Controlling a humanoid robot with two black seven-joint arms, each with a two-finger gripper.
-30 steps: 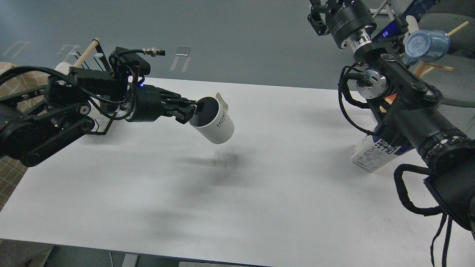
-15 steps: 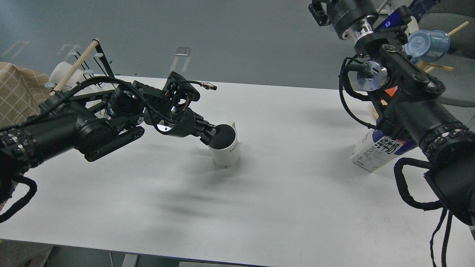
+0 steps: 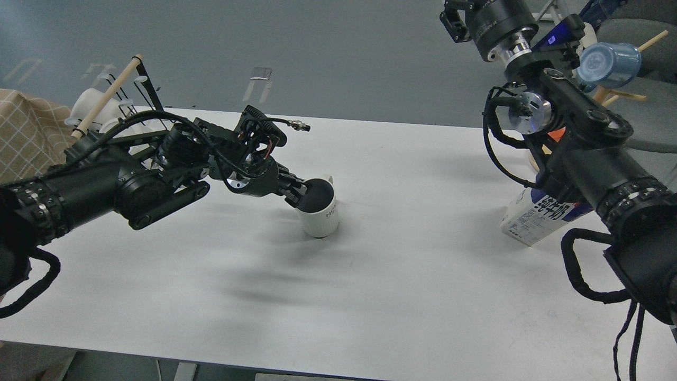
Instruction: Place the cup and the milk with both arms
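Note:
A white cup point(image 3: 321, 214) with a dark inside stands upright on the white table point(image 3: 402, 275), left of the middle. My left gripper point(image 3: 297, 193) reaches in from the left and is shut on the cup's near rim, one finger inside and one outside. A white and blue milk carton point(image 3: 530, 214) stands tilted near the table's right edge, partly hidden behind my right arm. My right arm rises to the top edge, where its far end point(image 3: 456, 22) is small and dark. Its fingers cannot be told apart, and it is well above the carton.
A black rack with wooden pegs and white cups point(image 3: 103, 108) stands at the table's back left. A blue cup point(image 3: 608, 63) hangs on a wooden peg at the back right. A checked cloth point(image 3: 26, 137) lies to the left.
My left arm swung right and down, bringing the cup from a tilted hold in the air to upright on the table. The right arm shifted slightly. The carton stays put.

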